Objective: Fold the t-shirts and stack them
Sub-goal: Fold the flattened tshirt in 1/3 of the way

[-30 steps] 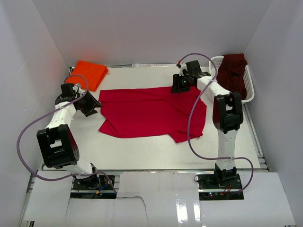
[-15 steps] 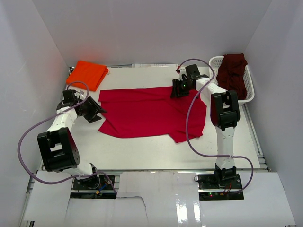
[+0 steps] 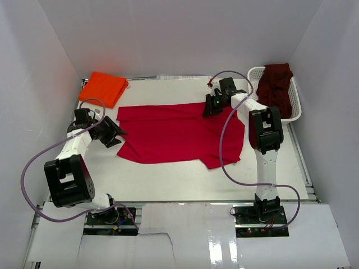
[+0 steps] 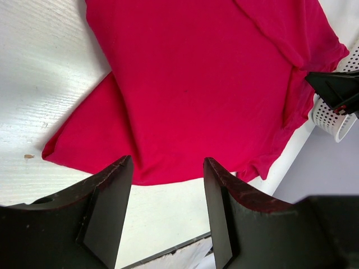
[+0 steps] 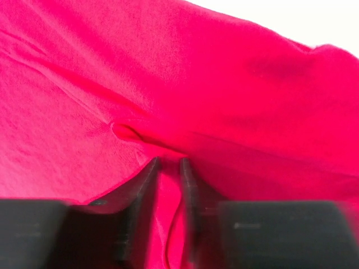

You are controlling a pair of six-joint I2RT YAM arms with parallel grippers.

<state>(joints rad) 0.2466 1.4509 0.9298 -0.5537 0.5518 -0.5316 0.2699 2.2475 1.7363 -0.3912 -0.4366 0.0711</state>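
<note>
Spread mostly flat across the middle of the white table [image 3: 168, 179], a bright red soft cloth short-sleeved t-shirt [image 3: 168, 134], long side running left to right, one flap reaching toward the near edge at its right end; at the far left corner of the table, well apart from the red one, a bright orange cloth t-shirt [image 3: 104, 88] folded into a neat rectangle; at the far right, a dark maroon cloth t-shirt [image 3: 277, 87] bunched up inside a white plastic lattice basket [image 3: 295, 114], heaped above the rim; left gripper [image 3: 115, 134] low over bare tabletop just beside the red shirt's left edge, close to its near-left corner; black fingers [image 4: 109, 207] spread wide apart, nothing between them, no visible contact with the cloth; seen from the left wrist, red hem and corner straight ahead of the parted jaws, white surface underneath; right gripper [image 3: 210, 107] down on the far right part of the red shirt, near its far edge; seen from the right wrist, dark fingers [image 5: 145, 176] drawn close together, a narrow raised ridge of red cloth pinched between them, a small pucker in the fabric just left of the tips; finger bases blurred there; thin purple cables [image 3: 33, 168] looping from both arms, one out over the left side, one across the red shirt's right end.
</note>
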